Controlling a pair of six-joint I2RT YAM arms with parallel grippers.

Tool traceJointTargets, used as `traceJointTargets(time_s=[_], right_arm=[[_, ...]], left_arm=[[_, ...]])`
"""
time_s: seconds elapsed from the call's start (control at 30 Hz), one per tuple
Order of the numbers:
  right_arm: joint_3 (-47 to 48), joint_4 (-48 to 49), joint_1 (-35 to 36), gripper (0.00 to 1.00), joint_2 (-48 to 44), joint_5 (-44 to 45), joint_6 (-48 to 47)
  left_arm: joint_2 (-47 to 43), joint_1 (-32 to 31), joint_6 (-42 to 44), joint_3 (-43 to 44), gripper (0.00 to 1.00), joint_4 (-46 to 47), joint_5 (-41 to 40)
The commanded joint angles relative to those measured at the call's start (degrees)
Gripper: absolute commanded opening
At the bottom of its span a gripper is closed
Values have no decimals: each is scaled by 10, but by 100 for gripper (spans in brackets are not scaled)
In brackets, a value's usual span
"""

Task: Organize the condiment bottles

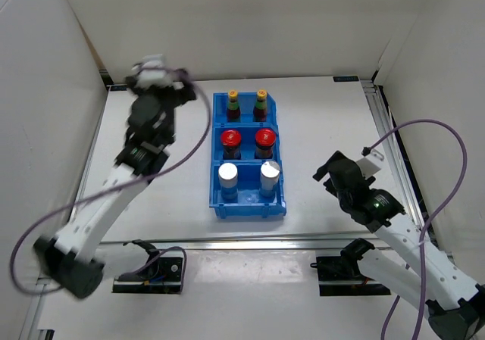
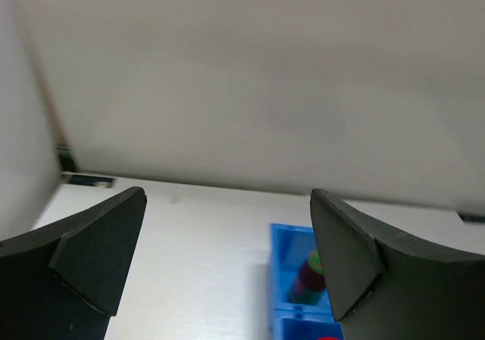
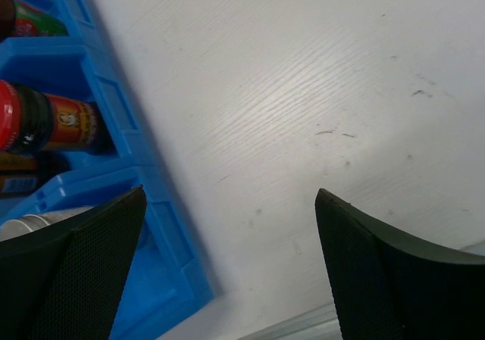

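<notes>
In the blue three-compartment plastic bin (image 1: 250, 209), six small condiment bottles (image 1: 230, 139) stand paired by kind. My left gripper (image 2: 227, 234) and right gripper (image 3: 229, 226) gape wide and empty, so I should retreat high, clear of them.

All six stand upright in the blue bin (image 1: 250, 208) (one pair per compartment): slim dark yellow-capped pair (image 1: 233, 107) farthest, squat red-lidded pair (image 1: 230, 143) in the middle, silver-topped pair (image 1: 228, 178) nearest.

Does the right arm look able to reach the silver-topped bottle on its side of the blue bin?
Probably yes. Its fingers are open beside the blue bin, with only the bin's wall between them and that silver-topped bottle, uncovered from above.
</notes>
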Motion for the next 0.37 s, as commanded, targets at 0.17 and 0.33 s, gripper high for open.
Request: traceJointTargets(time_s=[0.17,0.33], right_arm=[[128,-162,3,99,79,72,2],[136,-182,14,99,76,59,6]], left_arm=[[-352,34,-51,-322,100,-84,-129],[-463,40,25,-483,100,-10,-129]])
